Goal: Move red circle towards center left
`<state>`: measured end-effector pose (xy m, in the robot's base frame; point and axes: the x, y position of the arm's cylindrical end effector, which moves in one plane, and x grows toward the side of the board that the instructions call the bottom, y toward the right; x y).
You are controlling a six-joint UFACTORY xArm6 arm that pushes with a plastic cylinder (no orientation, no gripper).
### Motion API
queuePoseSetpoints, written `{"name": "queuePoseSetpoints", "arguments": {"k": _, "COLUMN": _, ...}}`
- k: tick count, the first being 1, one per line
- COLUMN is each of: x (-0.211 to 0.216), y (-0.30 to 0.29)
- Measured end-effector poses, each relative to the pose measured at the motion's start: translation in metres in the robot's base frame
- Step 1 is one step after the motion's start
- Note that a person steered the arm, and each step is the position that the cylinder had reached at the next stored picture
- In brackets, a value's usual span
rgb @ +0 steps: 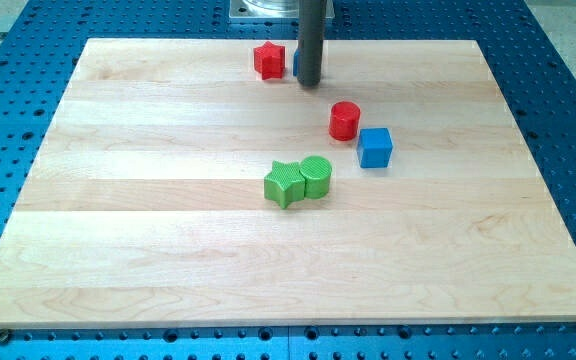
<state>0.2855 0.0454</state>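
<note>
Red circle (344,120) placed right of board centre, blue cube (375,147) just beside it at near right, my tip (309,83) set at far edge, nothing gripped, beside red star (268,60), a blue block (296,62) partly hidden behind rod, green star (283,184) touching green circle (316,175) near centre

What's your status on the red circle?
My tip at view's top, beside red star. Red circle untouched, right of center. Green blocks below-left of it.

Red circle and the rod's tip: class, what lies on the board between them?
Nothing: in the camera view, only bare wood separates my tip from the red circle, which sits toward the tip's lower right.
</note>
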Motion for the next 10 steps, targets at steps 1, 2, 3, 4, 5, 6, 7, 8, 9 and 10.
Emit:
{"name": "queuePoseSetpoints", "arguments": {"k": 1, "x": 0.020, "y": 0.062}}
{"name": "queuePoseSetpoints", "arguments": {"k": 2, "x": 0.067, "y": 0.083}}
{"name": "queuePoseSetpoints", "arguments": {"k": 3, "x": 0.079, "y": 0.034}}
{"name": "queuePoseSetpoints", "arguments": {"k": 4, "x": 0.075, "y": -0.053}}
{"name": "queuePoseSetpoints", "arguments": {"k": 5, "x": 0.070, "y": -0.012}}
{"name": "queuePoseSetpoints", "arguments": {"k": 6, "x": 0.088, "y": 0.016}}
{"name": "queuePoseSetpoints", "arguments": {"k": 7, "x": 0.111, "y": -0.035}}
{"name": "queuePoseSetpoints", "arguments": {"k": 8, "x": 0.103, "y": -0.121}}
{"name": "queuePoseSetpoints", "arguments": {"k": 9, "x": 0.115, "y": -0.142}}
{"name": "queuePoseSetpoints", "arguments": {"k": 10, "x": 0.144, "y": -0.153}}
